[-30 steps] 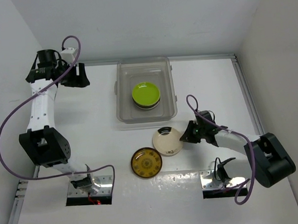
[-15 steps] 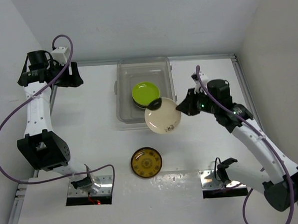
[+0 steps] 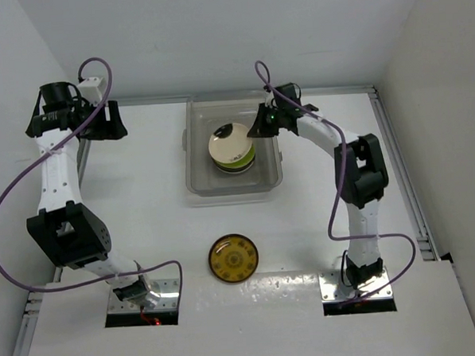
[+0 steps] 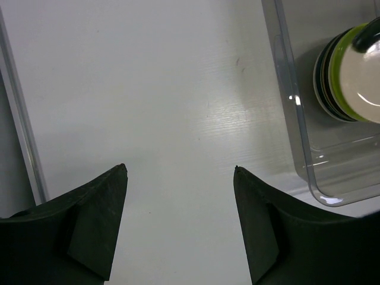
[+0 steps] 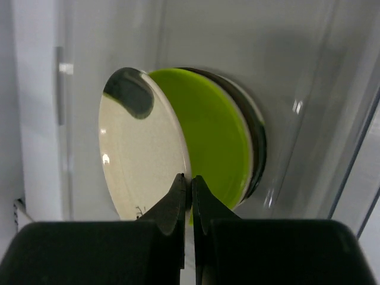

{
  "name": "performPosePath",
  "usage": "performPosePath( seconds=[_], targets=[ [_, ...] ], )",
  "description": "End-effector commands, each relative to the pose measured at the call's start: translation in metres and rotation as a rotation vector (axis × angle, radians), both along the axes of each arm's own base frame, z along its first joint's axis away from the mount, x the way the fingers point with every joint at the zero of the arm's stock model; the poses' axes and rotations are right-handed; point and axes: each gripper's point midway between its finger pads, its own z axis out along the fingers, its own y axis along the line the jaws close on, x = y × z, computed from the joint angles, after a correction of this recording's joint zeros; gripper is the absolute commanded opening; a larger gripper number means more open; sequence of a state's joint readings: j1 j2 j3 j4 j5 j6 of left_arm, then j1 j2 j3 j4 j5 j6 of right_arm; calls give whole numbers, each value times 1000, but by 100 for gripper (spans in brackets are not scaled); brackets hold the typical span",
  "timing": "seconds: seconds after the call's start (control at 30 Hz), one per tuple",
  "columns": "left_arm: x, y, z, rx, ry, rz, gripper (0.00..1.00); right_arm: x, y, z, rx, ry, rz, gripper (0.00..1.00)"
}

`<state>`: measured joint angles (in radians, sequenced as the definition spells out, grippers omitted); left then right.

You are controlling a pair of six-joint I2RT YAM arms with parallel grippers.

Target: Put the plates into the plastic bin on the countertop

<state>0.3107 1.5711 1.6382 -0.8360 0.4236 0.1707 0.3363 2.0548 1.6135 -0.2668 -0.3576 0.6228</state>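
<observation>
partly done: plates (image 5: 221, 141) stacked in the plastic bin (image 3: 202, 180) at upper centre, right gripper (image 5: 190, 181) clamped on a tilted cream plate (image 3: 229, 142) above them, amber plate (image 3: 234, 258) outstanding on the countertop (image 3: 144, 215) below, left gripper (image 4: 179, 171) wide, empty.

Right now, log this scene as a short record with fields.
right hand: shut on the rim of the cream plate
cream plate: tilted over the stack inside the plastic bin
stack top: lime green plate
left hand: open, empty, over the countertop left of the bin
outside bin: amber-brown plate, flat on the countertop
</observation>
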Motion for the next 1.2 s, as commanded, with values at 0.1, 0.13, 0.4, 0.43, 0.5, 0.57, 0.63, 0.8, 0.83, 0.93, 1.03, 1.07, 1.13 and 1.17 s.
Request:
performPosePath(
  seconds=[0.1, 0.13, 0.4, 0.43, 0.5, 0.57, 0.63, 0.8, 0.83, 0.93, 1.03, 1.07, 1.13, 1.17],
  targets=[
    [2, 19, 7, 14, -26, 45, 74, 12, 5, 17, 11, -32, -27, 23],
    [4, 19, 2, 11, -16, 45, 74, 10, 4, 13, 0, -24, -25, 32],
    [4, 12, 5, -17, -27, 14, 74, -12, -1, 55, -270, -190, 89, 95],
    [4, 10, 6, -24, -30, 5, 74, -22, -1, 56, -308, -192, 89, 98],
    [2, 8, 6, -30, -32, -2, 74, -55, -22, 66, -375, -215, 56, 98],
    [-3, 4, 12, -26, -51, -17, 74, -109, -13, 75, -325, -249, 131, 78],
    [-6, 1, 11, -35, -49, -24, 74, -178, -10, 20, -330, -135, 239, 54],
    [-15, -6, 1, -56, -34, -39, 74, -281, 15, -32, -302, 12, 417, 70],
    [-16, -6, -2, -60, -25, -39, 74, -297, 26, -43, -272, 26, 432, 72],
    [-22, -8, 1, -54, -41, -40, 74, -318, 39, -61, -235, 47, 465, 72],
    [-28, -9, 1, -47, -42, -33, 74, -326, 44, -84, -272, 81, 474, 66],
    [-30, -10, 1, -47, -42, -33, 74, -328, 45, -89, -275, 85, 477, 64],
    [-33, -11, -1, -48, -39, -33, 74, -337, 39, -110, -295, 147, 479, 56],
    [-33, -9, -1, -42, -37, -26, 74, -341, 42, -114, -273, 155, 486, 53]
  ],
)
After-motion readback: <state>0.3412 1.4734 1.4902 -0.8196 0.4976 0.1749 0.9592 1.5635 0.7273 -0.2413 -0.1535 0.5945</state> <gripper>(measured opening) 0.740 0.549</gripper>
